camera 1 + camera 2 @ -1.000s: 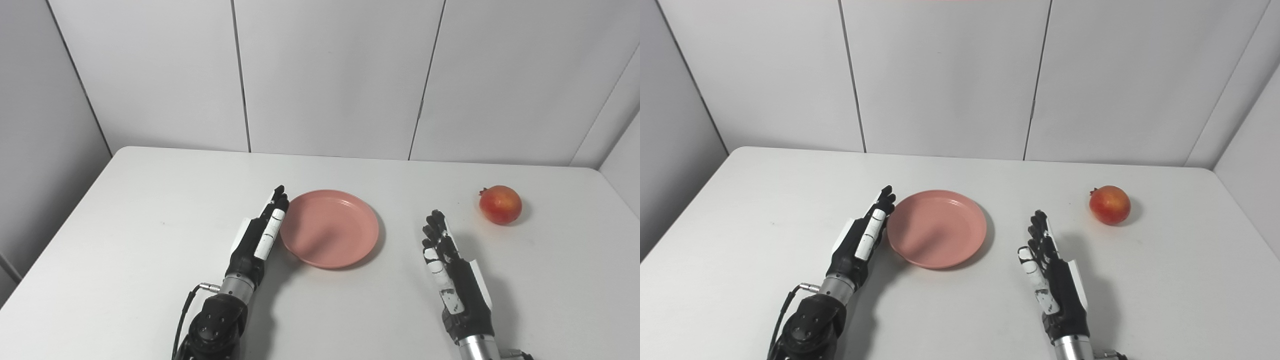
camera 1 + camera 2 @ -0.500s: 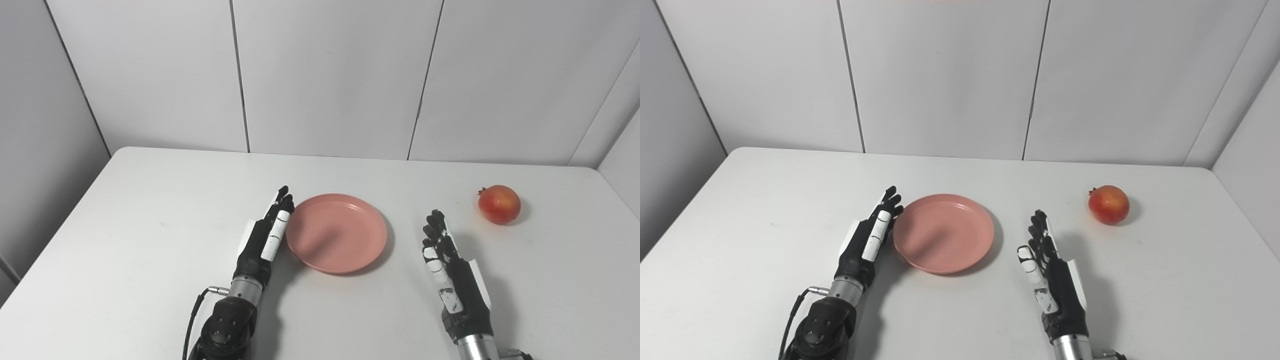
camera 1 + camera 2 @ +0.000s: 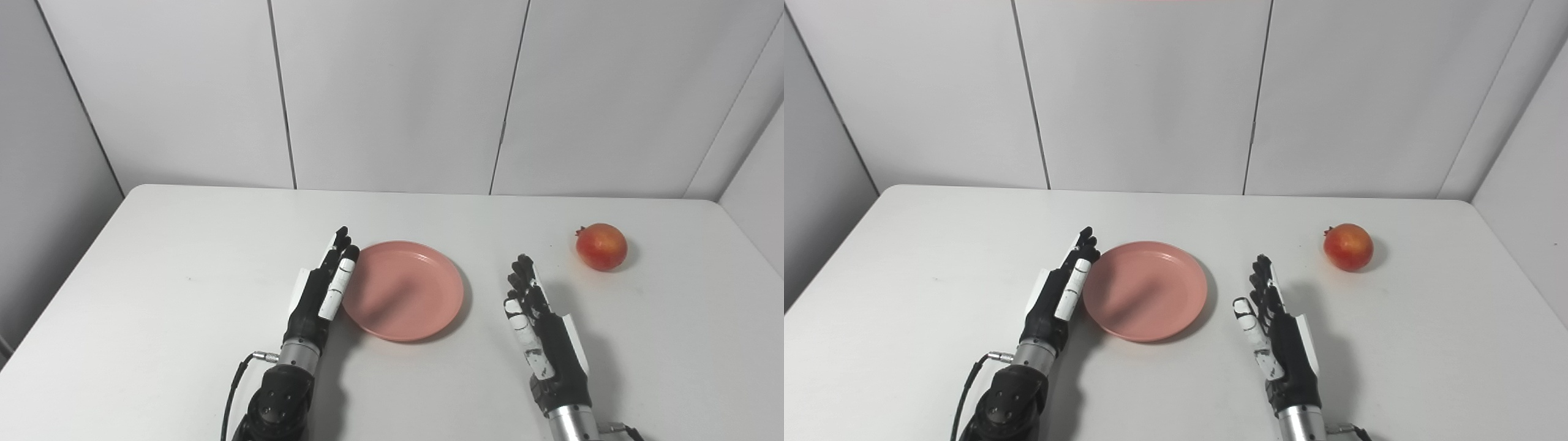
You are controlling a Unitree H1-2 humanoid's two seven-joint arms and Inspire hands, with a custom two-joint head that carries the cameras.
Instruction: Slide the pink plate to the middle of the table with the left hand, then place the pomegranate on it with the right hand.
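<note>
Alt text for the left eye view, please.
The open left hand rests edge-on against the left rim of a round pink plastic plate mid-table. The open right hand waits right of it; a red pomegranate sits far right.

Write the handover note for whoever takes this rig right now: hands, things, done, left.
Left hand: open, fingers straight, edge against the left rim of the plate.
Right hand: open, holding nothing, resting right of the plate.
Plate: near the middle of the table, nothing on it.
Pomegranate: on the table, far right, untouched.
Done: the plate slide looks about finished.
Left: pull the left hand off, grasp the pomegranate with the right hand, set it on the plate.
</note>
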